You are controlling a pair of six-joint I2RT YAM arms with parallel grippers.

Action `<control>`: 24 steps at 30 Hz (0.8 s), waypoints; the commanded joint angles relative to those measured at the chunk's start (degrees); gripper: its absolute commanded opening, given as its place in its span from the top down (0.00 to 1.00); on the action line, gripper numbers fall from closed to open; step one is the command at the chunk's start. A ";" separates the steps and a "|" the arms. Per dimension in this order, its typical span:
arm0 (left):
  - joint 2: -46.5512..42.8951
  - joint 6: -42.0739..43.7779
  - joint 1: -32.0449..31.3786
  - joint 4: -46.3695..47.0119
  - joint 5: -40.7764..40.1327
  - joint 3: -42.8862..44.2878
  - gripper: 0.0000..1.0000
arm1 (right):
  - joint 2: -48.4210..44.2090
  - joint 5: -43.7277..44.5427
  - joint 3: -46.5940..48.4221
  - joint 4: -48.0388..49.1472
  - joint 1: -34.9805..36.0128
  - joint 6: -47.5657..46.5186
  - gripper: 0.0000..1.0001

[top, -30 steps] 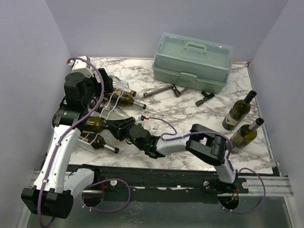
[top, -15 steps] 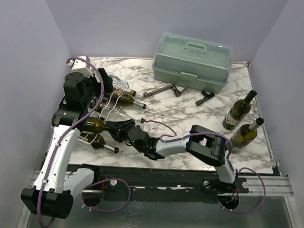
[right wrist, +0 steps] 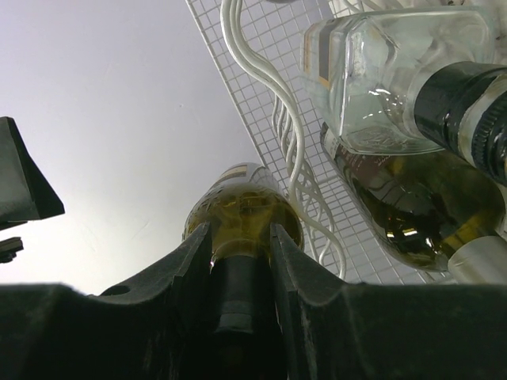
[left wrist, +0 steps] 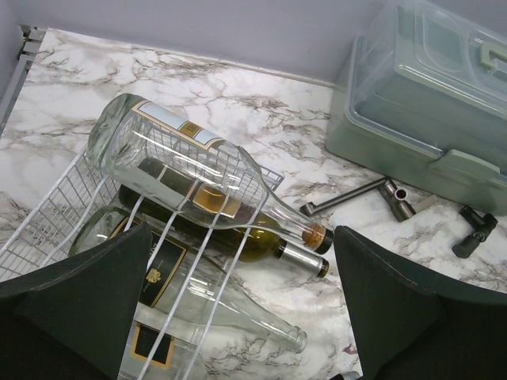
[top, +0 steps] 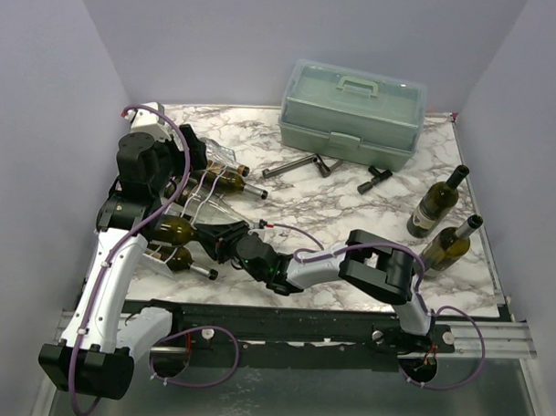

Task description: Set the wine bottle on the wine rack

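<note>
A green wine bottle point(top: 173, 228) lies on its side at the near end of the white wire wine rack point(top: 198, 202), base to the left. My right gripper point(top: 218, 236) is shut on its neck. From the right wrist, the fingers point(right wrist: 196, 245) clamp the dark neck and the bottle point(right wrist: 242, 207) points at the rack's grid point(right wrist: 261, 55). My left gripper point(top: 196, 158) hovers open over the rack's far end. Its view has the rack point(left wrist: 55, 207) under a clear bottle point(left wrist: 190, 162) and a dark green one point(left wrist: 265, 244), with the left gripper point(left wrist: 240, 241) holding nothing.
A pale green toolbox point(top: 353, 110) stands at the back. Metal tools point(top: 298, 165) and a black fitting point(top: 375, 179) lie in front of it. Two upright wine bottles point(top: 435, 203) point(top: 450, 243) stand at the right. Another bottle point(top: 187, 260) lies at the rack's near side.
My right gripper has barely moved with the green bottle. The left arm has not moved.
</note>
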 commanded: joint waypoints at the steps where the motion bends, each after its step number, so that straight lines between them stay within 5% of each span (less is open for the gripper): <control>1: -0.33 -0.38 0.36 -0.21 0.81 -0.08 0.01 | -2.48 2.86 1.86 1.45 0.97 -0.56 0.74; 9: -0.46 -0.29 0.33 -0.20 0.52 -0.16 0.01 | -2.37 3.63 4.61 -1.08 1.99 -3.71 0.67; 17: -0.45 -0.38 0.31 -0.20 0.60 -0.19 0.01 | -2.28 3.20 4.75 -2.99 2.83 -3.78 0.48; 24: -0.38 -0.38 0.37 -0.20 0.50 -0.25 0.01 | -2.54 2.49 4.18 -3.68 3.07 -3.86 0.45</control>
